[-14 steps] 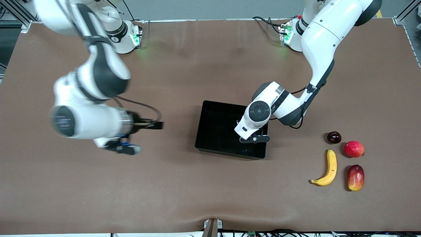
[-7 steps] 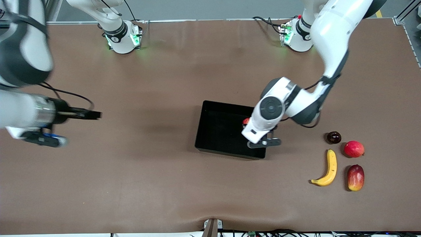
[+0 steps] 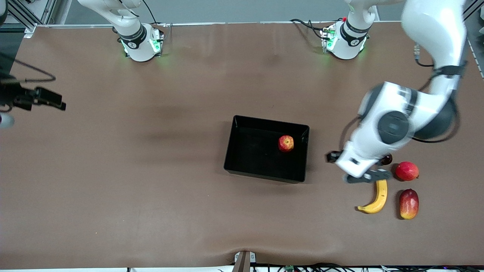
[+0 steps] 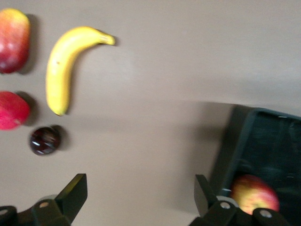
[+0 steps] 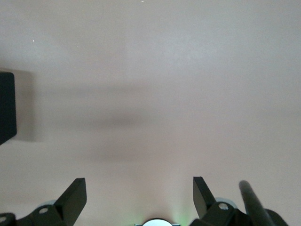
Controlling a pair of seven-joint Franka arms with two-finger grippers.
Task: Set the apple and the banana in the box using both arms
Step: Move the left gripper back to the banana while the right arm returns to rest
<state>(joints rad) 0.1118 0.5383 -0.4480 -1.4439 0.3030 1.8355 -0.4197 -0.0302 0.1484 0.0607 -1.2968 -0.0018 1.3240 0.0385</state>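
The apple (image 3: pixel 286 143) lies in the black box (image 3: pixel 249 155), by the wall toward the left arm's end; it also shows in the left wrist view (image 4: pixel 254 194) inside the box (image 4: pixel 270 141). The banana (image 3: pixel 378 196) lies on the table toward the left arm's end, and shows in the left wrist view (image 4: pixel 66 66). My left gripper (image 3: pixel 355 170) is open and empty over the bare table between the box and the banana (image 4: pixel 141 193). My right gripper (image 5: pixel 139 193) is open and empty over bare table at the right arm's end; its hand (image 3: pixel 22 99) shows in the front view.
Beside the banana lie a red-yellow mango-like fruit (image 3: pixel 409 204), a smooth pinkish-red round fruit (image 3: pixel 407 170) and a small dark round fruit (image 3: pixel 386 158), partly under the left hand. Both arm bases (image 3: pixel 140 45) (image 3: pixel 346 41) stand along the table's edge farthest from the camera.
My left gripper has moved from over the box toward the banana, and the apple now shows lying in the box. My right arm has swung away to its end of the table.
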